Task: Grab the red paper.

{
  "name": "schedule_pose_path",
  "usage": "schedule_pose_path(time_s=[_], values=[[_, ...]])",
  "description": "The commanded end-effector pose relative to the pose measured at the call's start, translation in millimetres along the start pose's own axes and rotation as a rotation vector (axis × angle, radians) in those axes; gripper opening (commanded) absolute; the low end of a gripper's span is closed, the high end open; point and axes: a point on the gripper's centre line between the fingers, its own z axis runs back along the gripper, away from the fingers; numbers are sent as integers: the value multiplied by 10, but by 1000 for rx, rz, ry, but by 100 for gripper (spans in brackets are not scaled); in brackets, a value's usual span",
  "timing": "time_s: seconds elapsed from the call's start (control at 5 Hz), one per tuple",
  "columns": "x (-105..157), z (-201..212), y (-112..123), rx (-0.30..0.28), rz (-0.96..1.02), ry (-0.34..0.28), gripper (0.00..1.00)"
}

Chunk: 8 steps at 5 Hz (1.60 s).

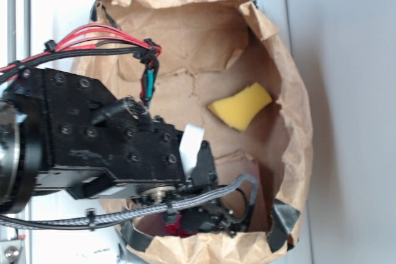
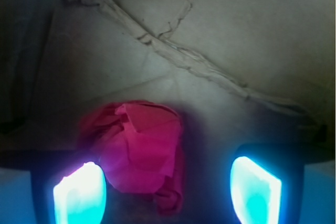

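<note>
The red paper (image 2: 139,148) is a crumpled ball lying on the brown paper floor, between the two glowing fingertips and closer to the left one (image 2: 80,195). My gripper (image 2: 167,192) is open, with a wide gap between the paper and the right fingertip (image 2: 255,188). In the exterior view only a sliver of the red paper (image 1: 175,222) shows under the black arm, near the bag's near rim. The gripper (image 1: 204,217) there is mostly hidden by the arm and cable.
A brown paper bag (image 1: 291,91) lies open and surrounds the work area. A yellow sponge (image 1: 240,106) rests inside it toward the right. Red and black cables (image 1: 105,38) run over the arm. Torn creases (image 2: 184,59) cross the bag floor.
</note>
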Motion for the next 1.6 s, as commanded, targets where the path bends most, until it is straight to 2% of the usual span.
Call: schedule_pose_path(time_s=[0.0, 0.2, 0.4, 0.8, 1.0, 1.4], values=[[15, -94, -193, -42, -15, -54, 100], [26, -117, -202, -41, -11, -64, 100], [44, -269, -203, -18, -7, -104, 100], [89, -492, -182, 59, 1, -171, 100], [112, -433, -191, 57, 26, -165, 0], [241, -179, -249, 39, 57, -130, 0]])
